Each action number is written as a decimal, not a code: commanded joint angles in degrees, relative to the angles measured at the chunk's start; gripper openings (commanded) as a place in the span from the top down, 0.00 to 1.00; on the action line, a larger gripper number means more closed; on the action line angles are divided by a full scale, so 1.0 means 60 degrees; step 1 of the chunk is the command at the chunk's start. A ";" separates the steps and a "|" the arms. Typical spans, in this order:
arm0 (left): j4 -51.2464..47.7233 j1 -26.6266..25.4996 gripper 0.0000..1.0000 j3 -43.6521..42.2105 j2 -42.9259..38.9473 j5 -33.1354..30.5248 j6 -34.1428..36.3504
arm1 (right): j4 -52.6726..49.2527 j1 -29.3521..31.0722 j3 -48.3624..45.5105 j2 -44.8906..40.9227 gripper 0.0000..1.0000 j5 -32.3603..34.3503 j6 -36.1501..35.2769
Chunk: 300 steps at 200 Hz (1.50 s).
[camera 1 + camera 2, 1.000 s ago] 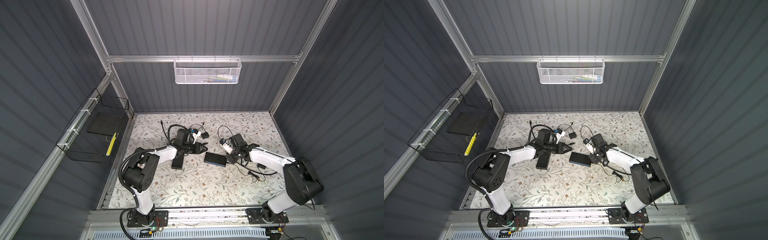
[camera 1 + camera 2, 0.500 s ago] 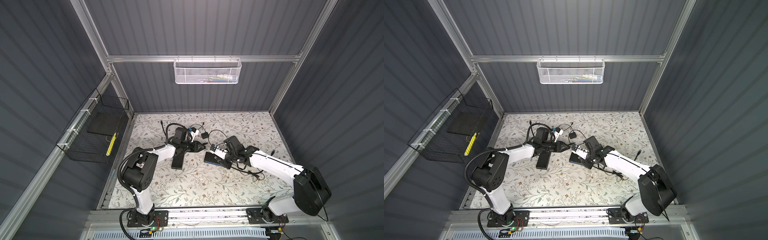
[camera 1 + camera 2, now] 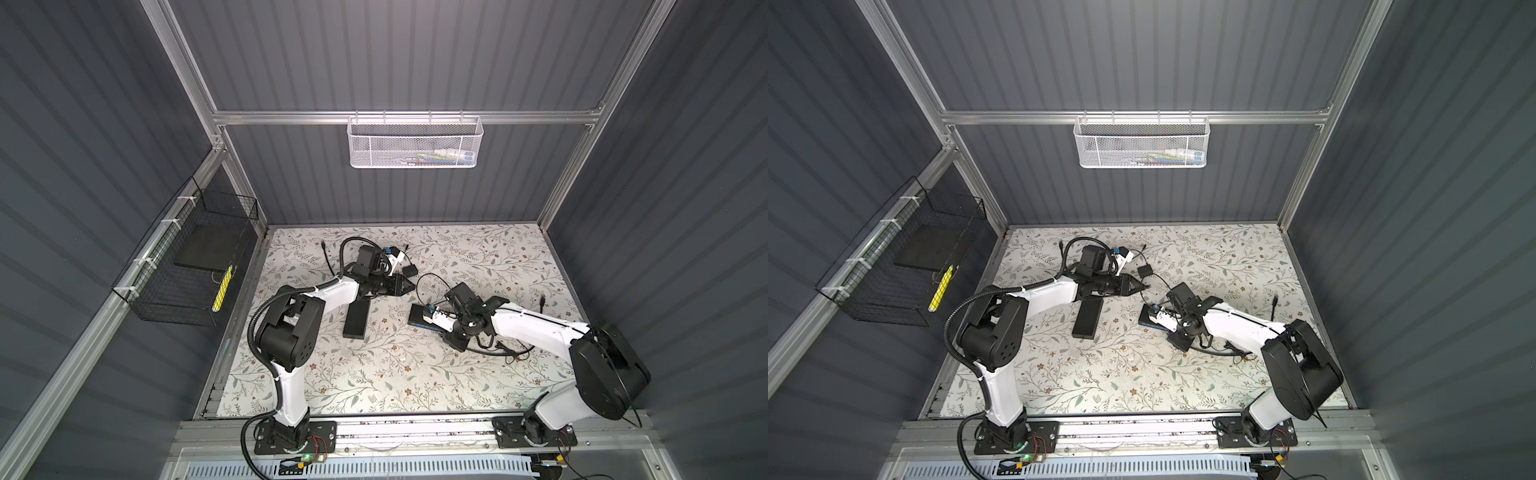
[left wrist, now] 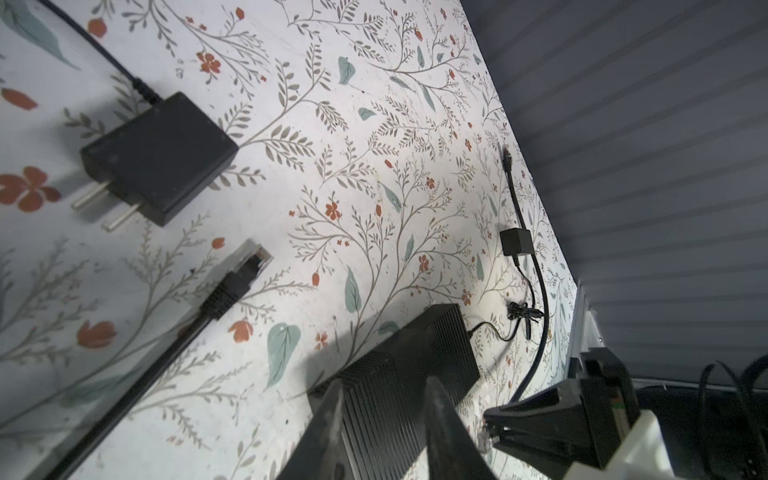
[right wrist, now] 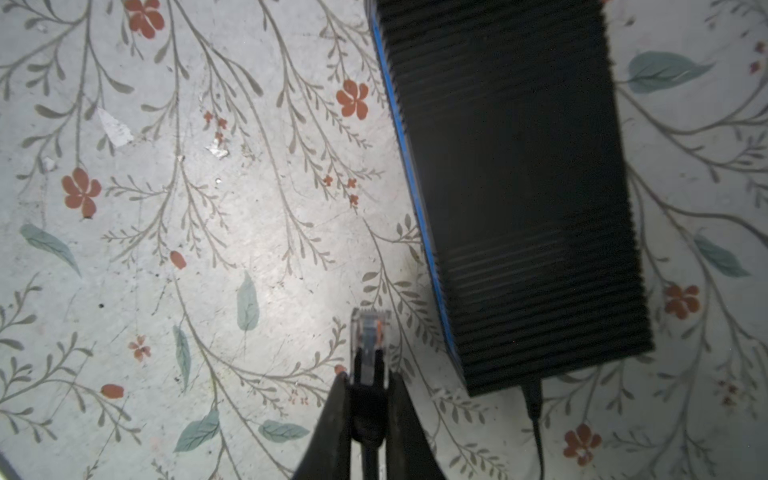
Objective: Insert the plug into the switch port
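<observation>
Matt ribbed switch [image 5: 519, 187], clear plastic plug [image 5: 370, 332].

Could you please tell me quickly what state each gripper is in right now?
Left gripper: open, holding nothing.
Right gripper: shut on the clear Ethernet plug with a black boot.

Left arm: elbow folded, forearm reaching toward centre. Left gripper [image 4: 384, 384] held low, jaws part-open. Right arm: stretched across toward centre, wrist pitched down. Right gripper [image 5: 368, 380] jaws clamped on the plug [image 5: 369, 332]. The 2 grippers sit apart.
</observation>
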 commanded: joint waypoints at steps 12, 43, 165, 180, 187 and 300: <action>-0.0567 -0.0394 0.66 0.0814 0.0810 -0.0038 0.0401 | -0.0211 -0.0010 -0.0002 0.0400 1.00 -0.0061 0.0066; -0.0685 -0.0698 0.66 0.1360 0.1441 0.0015 0.0434 | -0.0059 -0.0084 0.0039 0.0538 1.00 -0.0083 0.0043; -0.1335 -0.0828 0.67 0.1556 0.1904 -0.0025 0.0922 | 0.0156 -0.0560 0.0424 0.1126 1.00 0.0549 0.0090; -0.1344 -0.0797 0.67 0.1144 0.1870 -0.0038 0.0923 | 0.0199 -0.0586 0.0528 0.1182 1.00 0.0589 0.0008; -0.1330 -0.0782 0.67 0.1067 0.1844 -0.0026 0.0916 | 0.0218 -0.0602 0.0578 0.1223 1.00 0.0603 -0.0039; -0.0773 -0.0607 0.68 -0.0234 0.1196 -0.0121 0.0601 | -0.0126 -0.0923 0.1639 0.1762 1.00 0.0623 -0.0828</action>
